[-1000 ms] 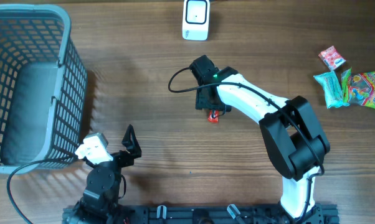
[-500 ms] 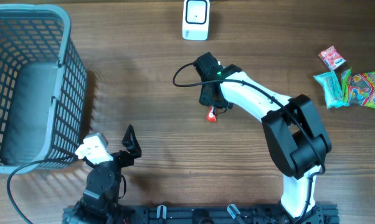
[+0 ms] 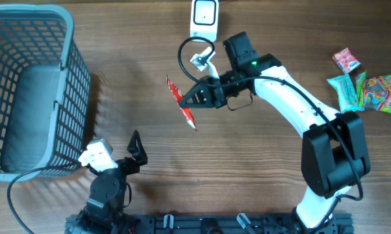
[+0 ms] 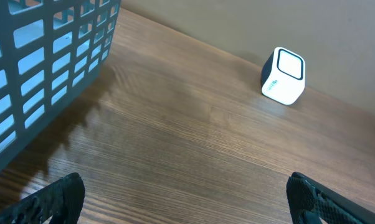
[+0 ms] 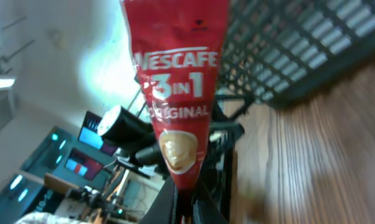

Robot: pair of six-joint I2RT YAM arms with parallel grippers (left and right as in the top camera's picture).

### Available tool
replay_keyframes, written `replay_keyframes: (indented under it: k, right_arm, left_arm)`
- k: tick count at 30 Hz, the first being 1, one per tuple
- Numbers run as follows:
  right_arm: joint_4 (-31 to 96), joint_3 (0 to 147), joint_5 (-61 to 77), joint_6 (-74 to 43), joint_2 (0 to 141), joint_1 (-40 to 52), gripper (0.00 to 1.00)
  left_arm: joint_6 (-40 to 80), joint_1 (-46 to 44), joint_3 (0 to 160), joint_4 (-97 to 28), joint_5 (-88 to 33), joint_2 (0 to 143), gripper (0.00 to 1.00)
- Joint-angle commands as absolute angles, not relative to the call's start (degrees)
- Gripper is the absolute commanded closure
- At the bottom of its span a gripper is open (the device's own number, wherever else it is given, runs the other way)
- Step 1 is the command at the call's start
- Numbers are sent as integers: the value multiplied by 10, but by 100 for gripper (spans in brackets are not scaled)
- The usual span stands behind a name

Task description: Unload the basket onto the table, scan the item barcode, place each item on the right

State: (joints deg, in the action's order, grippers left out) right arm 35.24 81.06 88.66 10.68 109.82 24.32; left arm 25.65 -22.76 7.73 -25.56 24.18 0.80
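open table [image 3: 130, 78] lies between basket [image 3: 71, 45] and scanner [image 3: 204, 19], with snack packets [image 3: 371, 90] crowding the right edge.

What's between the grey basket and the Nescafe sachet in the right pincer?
Only bare table, per the overhead view, from the grey basket to the Nescafe sachet gripped by the right pincer.

Your wooden table [image 3: 137, 78] fills the overhead view. At the upper left of the frame, a grey plastic mesh basket [image 3: 78, 78] stands on it. At top centre you have a white barcode scanner [image 3: 204, 19] sitting on the wood. Along the right edge lie three snack packets: a small pink packet [image 3: 346, 60], a teal packet [image 3: 343, 92] just below it, and a multicoloured packet [image 3: 380, 94] touching the teal one.
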Motion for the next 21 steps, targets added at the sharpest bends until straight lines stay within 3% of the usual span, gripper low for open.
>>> replay_keyframes:
  k: [1, 5, 7, 9, 13, 14, 16, 17, 19, 21]
  right_arm:
    - [290, 817, 930, 64, 1089, 245, 96]
    - [153, 817, 930, 60, 1088, 251, 96]
    - [100, 817, 930, 3, 1088, 260, 96]
    - [134, 808, 905, -44, 1089, 262, 96]
    - [399, 768, 432, -92, 1095, 266, 96]
    - [413, 747, 300, -120, 1097, 268, 96]
    - [408, 723, 215, -119, 1102, 268, 95]
    - [405, 708, 242, -93, 1110, 268, 96]
    - [390, 679, 459, -8, 1131, 268, 96]
    - [387, 675, 452, -46, 1163, 268, 94]
  left_arm:
    - [260, -230, 74, -254, 245, 4, 0]
    - [260, -230, 74, -254, 245, 4, 0]
    - [260, -230, 74, -253, 245, 4, 0]
    - [260, -230, 74, -254, 245, 4, 0]
    - [260, -230, 74, -254, 245, 4, 0]
    - [260, -230, 74, -253, 245, 4, 0]
    - [260, -230, 74, -254, 245, 4, 0]
    - [260, -230, 74, -253, 245, 4, 0]
    - [260, -230, 74, -254, 245, 4, 0]
    - [260, -230, 74, -254, 245, 4, 0]
